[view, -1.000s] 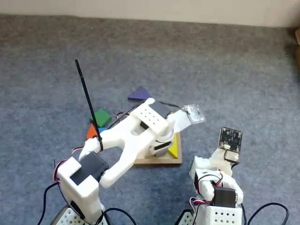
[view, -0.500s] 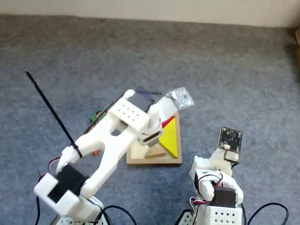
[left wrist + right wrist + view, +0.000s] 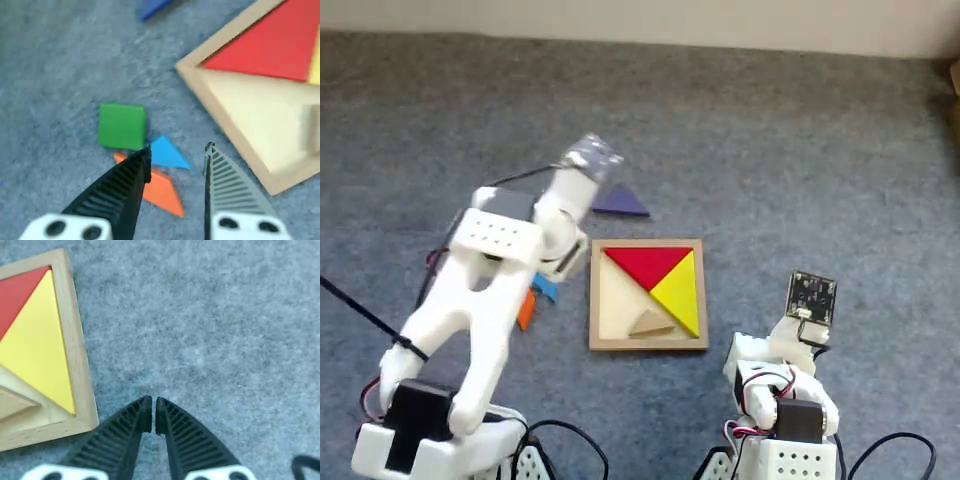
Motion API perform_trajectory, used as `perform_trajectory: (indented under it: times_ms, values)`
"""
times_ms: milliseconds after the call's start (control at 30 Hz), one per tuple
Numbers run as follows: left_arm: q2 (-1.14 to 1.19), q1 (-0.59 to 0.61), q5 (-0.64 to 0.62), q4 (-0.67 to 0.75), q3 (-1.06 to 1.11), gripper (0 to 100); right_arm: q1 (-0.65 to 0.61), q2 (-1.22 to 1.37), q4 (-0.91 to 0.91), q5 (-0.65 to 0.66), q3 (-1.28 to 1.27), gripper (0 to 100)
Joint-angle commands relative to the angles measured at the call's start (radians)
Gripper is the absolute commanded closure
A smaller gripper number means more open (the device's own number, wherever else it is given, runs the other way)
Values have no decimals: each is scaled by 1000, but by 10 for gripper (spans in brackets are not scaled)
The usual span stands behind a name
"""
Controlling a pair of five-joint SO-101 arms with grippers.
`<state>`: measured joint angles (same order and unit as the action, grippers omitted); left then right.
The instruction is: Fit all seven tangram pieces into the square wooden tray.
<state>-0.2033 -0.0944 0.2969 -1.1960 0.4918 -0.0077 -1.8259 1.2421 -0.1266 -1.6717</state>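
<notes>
My left arm [image 3: 485,290] stretches from its base at the near left toward the far side, with the wrist bent downward. The left gripper [image 3: 177,152] points down, its fingers spread apart. My right arm [image 3: 782,385] sits folded at the near right, and the right gripper [image 3: 152,415] has its fingers pressed together.

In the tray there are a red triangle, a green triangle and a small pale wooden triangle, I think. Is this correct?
Not quite: no triangle in the tray is green. The high view shows it holding a red triangle, a yellow triangle and a small pale wooden triangle.
</notes>
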Motion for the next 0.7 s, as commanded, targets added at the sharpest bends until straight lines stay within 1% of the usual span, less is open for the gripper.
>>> perform_trajectory:
  times_ms: [0, 100, 200, 433, 567, 667]
  values:
    - [-45, 56, -12, -8, -5, 788, 13, -22, 5, 5, -136, 965]
    - [-44, 102, -12, -2, -4, 745, 48, -22, 5, 3, -136, 965]
    - [-44, 130, -11, -2, -5, 745, 54, -22, 8, 5, -136, 965]
    - [-35, 133, -5, 8, 7, 745, 54, -22, 8, 6, -136, 965]
    - [53, 134, 23, 121, 35, 745, 54, -22, 8, 6, -136, 965]
    - [150, 143, 29, 166, -1, 745, 58, -22, 8, 3, -136, 965]
